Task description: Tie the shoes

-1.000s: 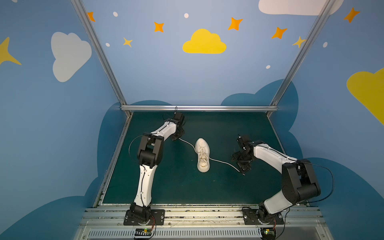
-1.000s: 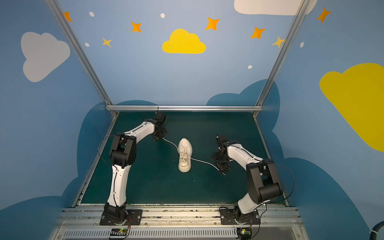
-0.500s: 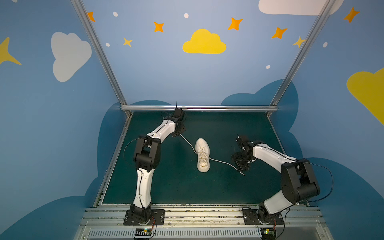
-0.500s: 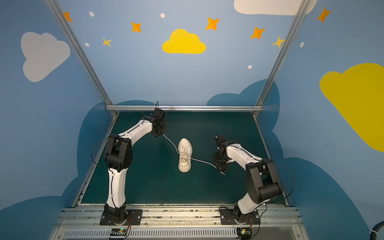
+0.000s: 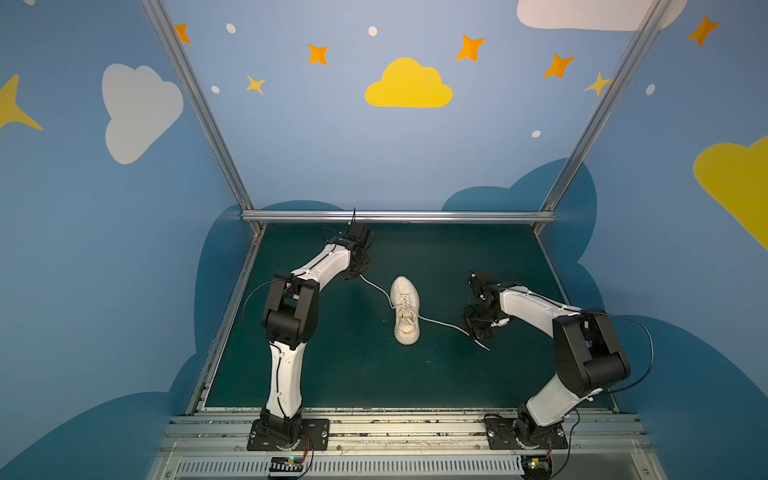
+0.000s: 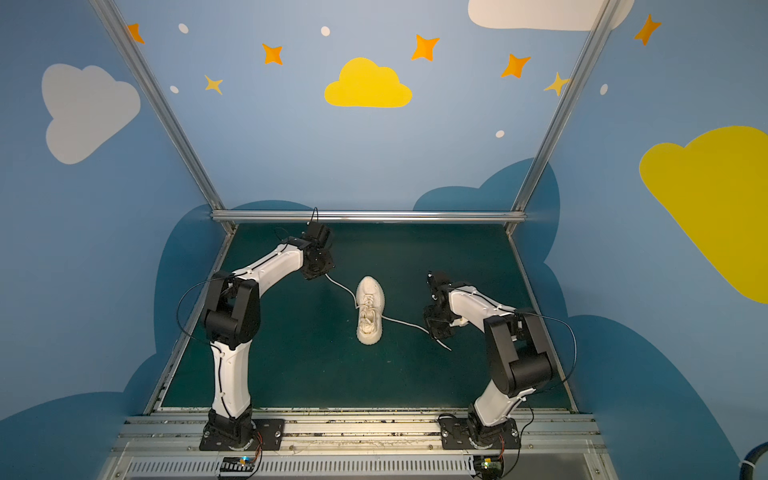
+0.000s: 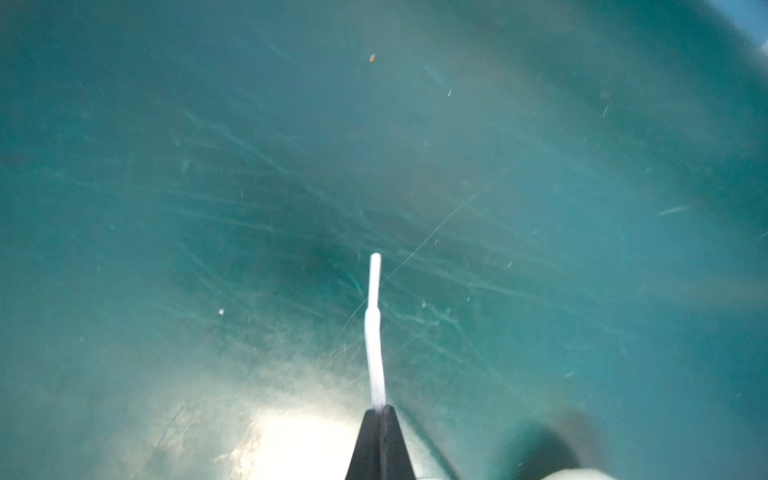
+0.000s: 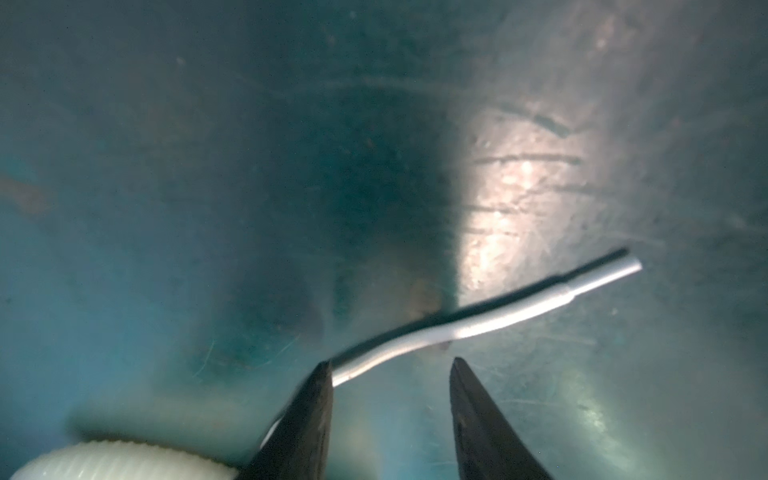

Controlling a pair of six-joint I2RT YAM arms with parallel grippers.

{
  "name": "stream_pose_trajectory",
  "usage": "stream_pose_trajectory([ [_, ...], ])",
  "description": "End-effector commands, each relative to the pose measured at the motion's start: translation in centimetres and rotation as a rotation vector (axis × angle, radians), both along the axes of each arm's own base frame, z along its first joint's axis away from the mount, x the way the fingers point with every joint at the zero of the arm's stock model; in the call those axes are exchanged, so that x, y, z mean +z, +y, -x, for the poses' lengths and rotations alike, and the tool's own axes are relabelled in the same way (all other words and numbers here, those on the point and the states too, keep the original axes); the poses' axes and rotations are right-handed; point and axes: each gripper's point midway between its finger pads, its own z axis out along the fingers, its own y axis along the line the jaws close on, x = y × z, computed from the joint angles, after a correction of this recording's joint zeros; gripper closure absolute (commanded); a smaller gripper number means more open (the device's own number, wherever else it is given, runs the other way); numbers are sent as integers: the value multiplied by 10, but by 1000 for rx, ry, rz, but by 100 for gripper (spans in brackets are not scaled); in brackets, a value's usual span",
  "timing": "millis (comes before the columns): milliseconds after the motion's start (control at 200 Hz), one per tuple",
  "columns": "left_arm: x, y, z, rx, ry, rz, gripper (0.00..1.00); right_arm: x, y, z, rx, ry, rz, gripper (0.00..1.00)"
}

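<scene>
Wrist views, left pincer (image 7: 379, 409) clamped on cream-white round lace tip (image 7: 374, 332), right pincer (image 8: 391, 362) parted over other lace (image 8: 478, 328), four o'clock of cream-white knit sneaker (image 5: 405, 309).

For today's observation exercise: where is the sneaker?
In a top view, the sneaker lies on the green mat, between the left gripper and right gripper.

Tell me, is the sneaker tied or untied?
Untied: one lace runs to the shut left gripper; the other lace lies loose at the open right gripper.
</scene>
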Motion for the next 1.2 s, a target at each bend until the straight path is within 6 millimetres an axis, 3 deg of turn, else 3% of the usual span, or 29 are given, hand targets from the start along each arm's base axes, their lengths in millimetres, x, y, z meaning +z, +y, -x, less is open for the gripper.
stream_pose_trajectory([
  [0, 17, -3, 5, -22, -36, 7, 97, -7, -2, 2, -13, 23, 24, 58],
  [250, 23, -4, 12, -61, -30, -29, 97, -14, -4, -3, -19, 35, 49, 63],
  [466, 48, -2, 24, -95, -73, -70, 97, -17, -3, -6, -15, 47, 51, 77],
  [671, 61, 3, 41, -113, -72, -71, 97, -8, -5, -8, 9, 24, 60, 100],
  [876, 76, -2, 58, -147, -90, -47, 97, 3, 0, -16, 63, -35, 36, 100],
  [1196, 98, -11, 88, -226, -100, 19, 97, 51, 21, -49, 440, -232, 67, 100],
])
